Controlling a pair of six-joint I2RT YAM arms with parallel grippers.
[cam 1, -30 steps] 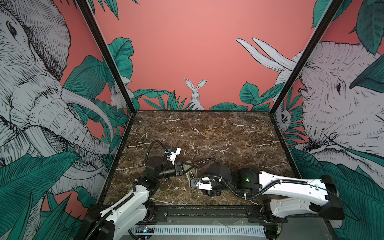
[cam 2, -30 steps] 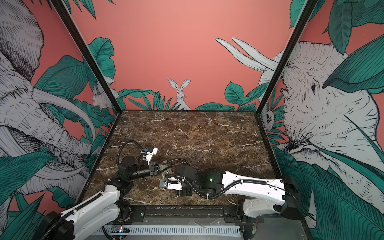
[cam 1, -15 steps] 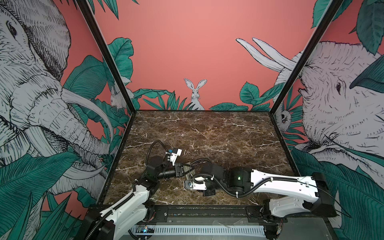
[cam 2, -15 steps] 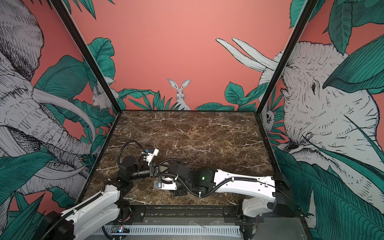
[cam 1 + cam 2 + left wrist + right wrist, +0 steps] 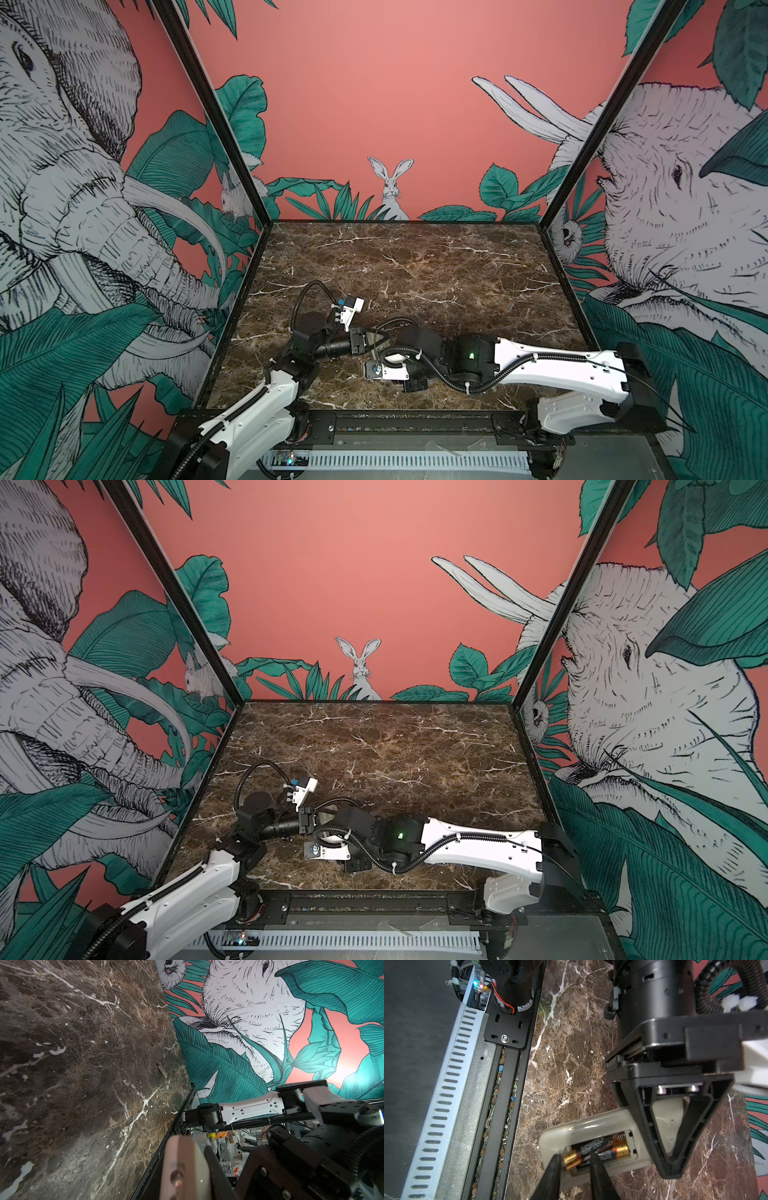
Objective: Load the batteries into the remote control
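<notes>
The remote (image 5: 591, 1124) sits back-up toward 6 o'clock on the marble table (image 5: 415, 270), short of the front rail (image 5: 415, 419). Whether it rests on the marble I cannot tell. In both top views the wrist of the right arm (image 5: 540, 365) covers it almost wholly and hides the right claw's tips.

The left claw (image 5: 670, 1157) reaches in from 9 o'clock and is clamped on the remote at the end away from its open bay. Only its upper finger shows.

Both batteries (image 5: 598, 1147) lie in the bay, the gold end of one at the rim. The right claw (image 5: 575, 1157) stands narrow, with a tip on each side of that end. Whether it pinches the battery cannot be told.

The left wrist view shows the remote only as a blurred pale slab. A small flat grey scrap (image 5: 162, 1070) lies well apart, too small to name.
</notes>
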